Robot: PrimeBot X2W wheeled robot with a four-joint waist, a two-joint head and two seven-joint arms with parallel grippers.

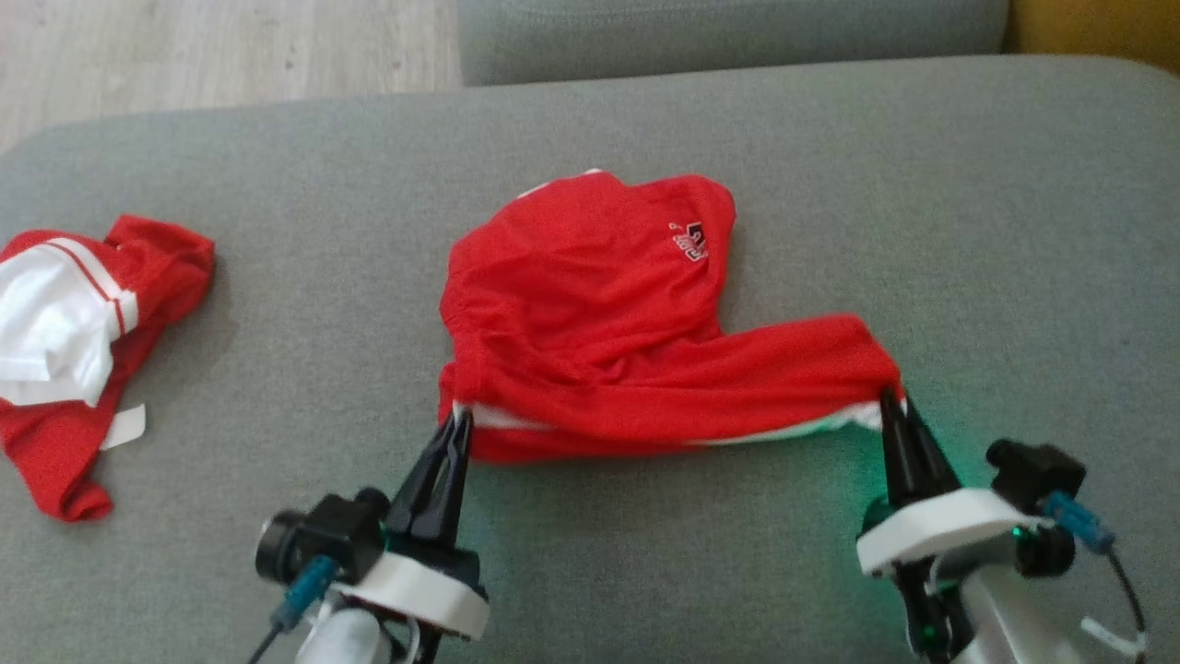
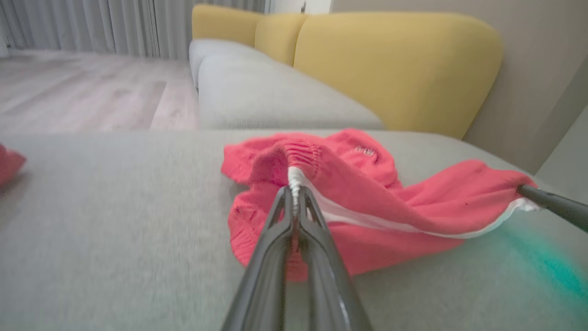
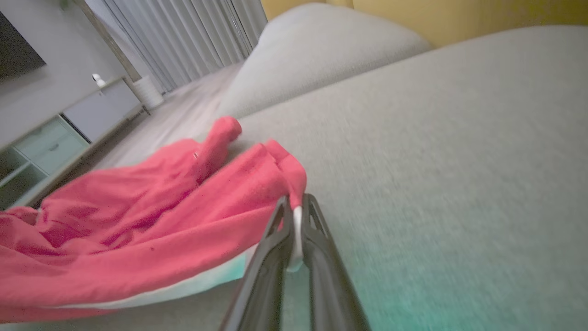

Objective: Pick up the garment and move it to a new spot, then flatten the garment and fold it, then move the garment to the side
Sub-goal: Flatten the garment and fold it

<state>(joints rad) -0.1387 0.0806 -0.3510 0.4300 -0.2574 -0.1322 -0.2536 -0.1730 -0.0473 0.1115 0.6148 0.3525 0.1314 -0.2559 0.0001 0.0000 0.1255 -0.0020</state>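
**Both claws clamped on the red garment, cloth stretched between them**

Here we are over the grey sofa seat, and the red garment sits dead centre of the head view, bunched up high with a small white logo towards its upper right. The left claw is clenched on the lower-left corner, pinching a white edge right at the tips; the left wrist view shows it plainly, the left claw closed on gathered trim of the garment. Over at lower right, the right claw grips the other corner, and its own view has the right claw nipping white cloth, the garment trailing off to the left of the frame. The near edge runs taut between the two. A green glow tints the seat by the right claw. Far left of the head view, well apart, a red-and-white shirt lies crumpled, its white tag showing.
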